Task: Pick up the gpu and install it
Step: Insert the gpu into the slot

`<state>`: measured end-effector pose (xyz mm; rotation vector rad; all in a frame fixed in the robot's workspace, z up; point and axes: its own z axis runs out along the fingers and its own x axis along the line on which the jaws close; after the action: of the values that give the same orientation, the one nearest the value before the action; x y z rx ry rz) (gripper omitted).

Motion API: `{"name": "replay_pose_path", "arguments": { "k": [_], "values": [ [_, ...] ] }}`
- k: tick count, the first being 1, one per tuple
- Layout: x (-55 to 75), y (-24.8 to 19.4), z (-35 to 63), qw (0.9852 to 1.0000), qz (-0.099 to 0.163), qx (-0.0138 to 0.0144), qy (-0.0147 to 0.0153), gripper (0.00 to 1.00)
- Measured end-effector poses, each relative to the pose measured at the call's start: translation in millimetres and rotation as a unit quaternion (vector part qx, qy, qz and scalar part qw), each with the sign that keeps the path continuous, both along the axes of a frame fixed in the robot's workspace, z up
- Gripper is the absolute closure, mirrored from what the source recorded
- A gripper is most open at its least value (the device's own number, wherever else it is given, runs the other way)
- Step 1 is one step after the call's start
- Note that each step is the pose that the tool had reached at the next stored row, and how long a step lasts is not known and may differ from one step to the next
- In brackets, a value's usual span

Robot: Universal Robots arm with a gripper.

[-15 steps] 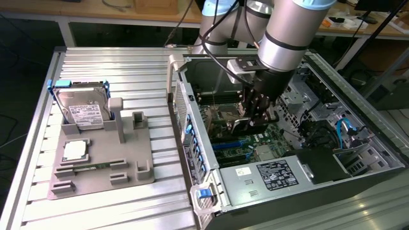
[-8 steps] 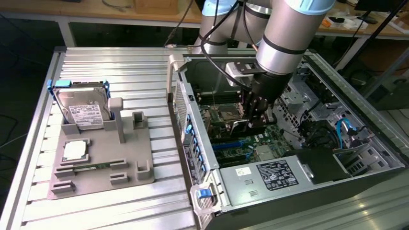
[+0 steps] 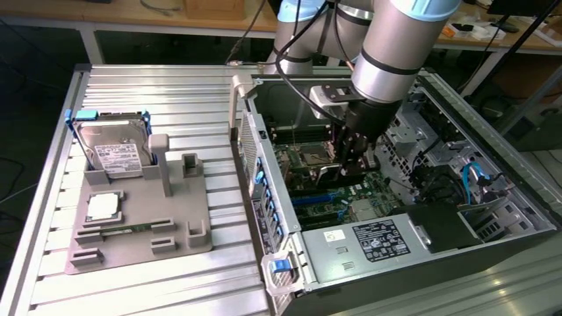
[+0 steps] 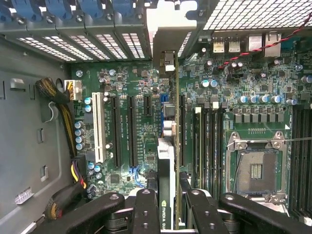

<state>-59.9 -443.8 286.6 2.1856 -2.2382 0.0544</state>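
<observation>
My gripper (image 4: 169,200) is shut on the gpu (image 4: 166,156), which I see edge-on as a thin card with a black cooler, an NVIDIA label and a silver end bracket (image 4: 168,22) at its far end. The black fingers (image 4: 146,212) clamp it from both sides. The card hangs upright just above the green motherboard (image 4: 126,87), in line with the expansion slots (image 4: 116,131); I cannot tell whether it touches a slot. In the exterior view the gripper (image 3: 351,161) reaches down inside the open computer case (image 3: 386,240) near its middle.
An empty CPU socket (image 4: 254,168) and memory slots lie beside the card. Cable bundles (image 4: 61,107) run along the case wall. Outside the case, a grey fixture (image 3: 176,230) on the metal table holds a hard drive (image 3: 114,148), a processor chip (image 3: 104,205) and a memory stick (image 3: 118,229).
</observation>
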Motion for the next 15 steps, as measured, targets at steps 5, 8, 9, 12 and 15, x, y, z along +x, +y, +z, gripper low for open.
{"name": "replay_pose_path", "arguments": {
  "k": [5,8,9,12,15],
  "values": [
    [0.0,-1.2,-3.9,1.0,0.0,0.0013,0.0001,0.73],
    [0.1,-4.5,-5.3,1.0,0.0,0.0014,0.0,0.73],
    [0.1,-5.9,-5.8,1.0,0.0,0.0014,0.0,0.73],
    [-0.3,-6.4,-6.9,1.0,0.0,0.0018,0.0,0.73],
    [-3.0,-6.4,-7.6,1.0,0.0,0.0026,0.0,0.73]
  ]
}}
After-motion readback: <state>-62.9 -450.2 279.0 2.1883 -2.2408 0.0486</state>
